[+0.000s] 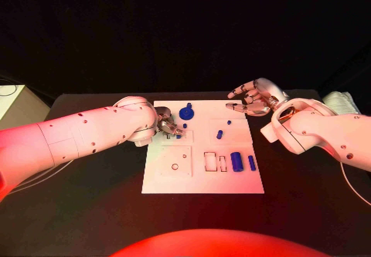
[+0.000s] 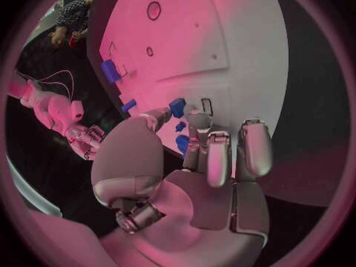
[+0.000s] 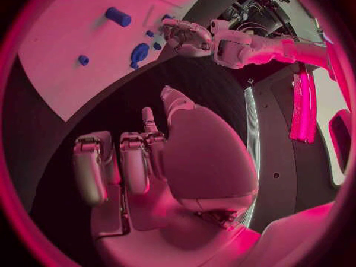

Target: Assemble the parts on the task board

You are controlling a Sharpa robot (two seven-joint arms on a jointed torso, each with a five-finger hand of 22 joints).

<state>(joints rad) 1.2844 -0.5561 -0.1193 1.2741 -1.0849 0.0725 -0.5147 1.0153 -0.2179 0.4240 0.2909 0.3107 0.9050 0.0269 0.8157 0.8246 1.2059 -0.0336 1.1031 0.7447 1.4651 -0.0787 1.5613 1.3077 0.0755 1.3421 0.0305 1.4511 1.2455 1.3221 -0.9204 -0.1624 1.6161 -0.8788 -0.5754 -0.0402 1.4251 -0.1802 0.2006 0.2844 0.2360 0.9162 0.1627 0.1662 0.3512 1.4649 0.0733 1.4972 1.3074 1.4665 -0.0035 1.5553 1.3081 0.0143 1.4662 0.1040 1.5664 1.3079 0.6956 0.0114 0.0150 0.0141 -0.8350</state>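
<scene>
The white task board (image 1: 202, 179) lies in the middle of the table. My left hand (image 1: 166, 127) is over its far left part, and thumb and a finger hover just above a small blue block (image 1: 178, 136) (image 2: 177, 107) beside a narrow slot (image 2: 207, 107). Just beyond stand a blue disc with a peg (image 1: 186, 113) (image 3: 139, 53) and a tiny blue peg (image 1: 185, 126). Another blue piece (image 1: 220, 134) sits mid-board. A thick blue cylinder (image 1: 236, 161) (image 2: 110, 71) and a thin one (image 1: 251, 163) lie at the right. My right hand (image 1: 251, 98) hovers off the far right corner, fingers apart, holding nothing.
Empty recesses (image 1: 210, 161) and a round hole (image 1: 175, 166) (image 2: 153, 10) mark the board's near half. Black table (image 1: 93, 203) surrounds the board. A pale box (image 1: 15, 107) stands off the far left, and a white object (image 1: 344, 99) lies at the far right edge.
</scene>
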